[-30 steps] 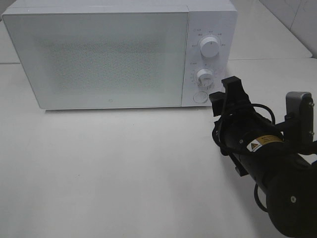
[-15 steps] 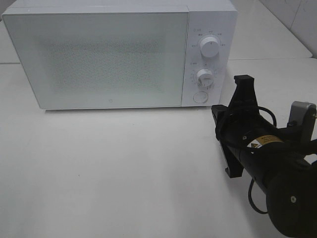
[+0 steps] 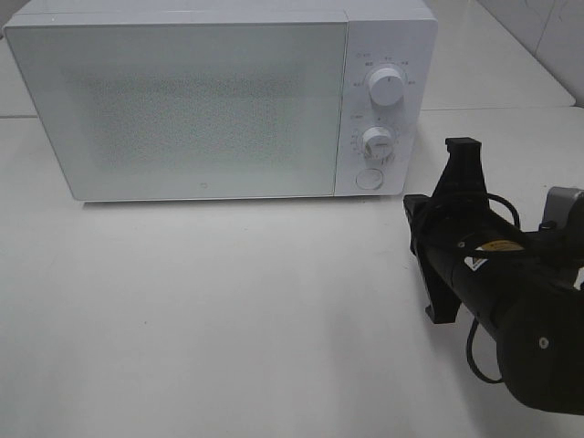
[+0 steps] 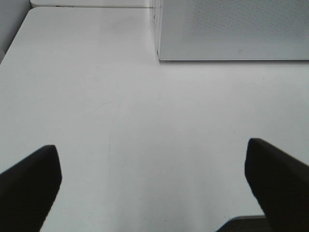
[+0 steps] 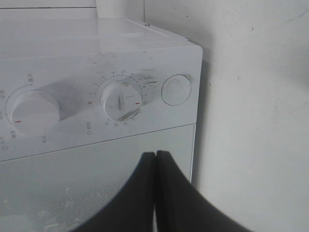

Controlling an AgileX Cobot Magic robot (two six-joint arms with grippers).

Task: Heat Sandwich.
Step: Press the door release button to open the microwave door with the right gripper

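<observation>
Sandwich: seen in none of the three views. The white microwave (image 3: 182,100) stands at the far side of the white table (image 3: 228,310) with its door (image 3: 192,109) shut, and the door's speckled panel is too cloudy to show anything inside, so the sandwich cannot be placed. On the control panel to the right of the door there are an upper dial (image 3: 388,88), a lower dial (image 3: 376,143) and a round button (image 3: 368,178) beneath them; the markings around the dials are too small to read. Right gripper (image 5: 155,157): the two black fingers are pressed flat against each other with nothing between them, and in the wrist view their tips show in front of the door, below the lower dial. Whether they touch the microwave cannot be told; from above the tip appears just off the appliance's right front corner. The right arm (image 3: 511,301) enters from the right edge and is partly cut off there, with a black cable (image 3: 474,351) looping beside it (its yellow label is illegible). Left gripper (image 4: 150,147): not in the high view; its own camera shows only the ends of the fingers (image 4: 29,188), set wide apart over bare table and holding nothing, with the microwave's lower front edge well ahead of them
</observation>
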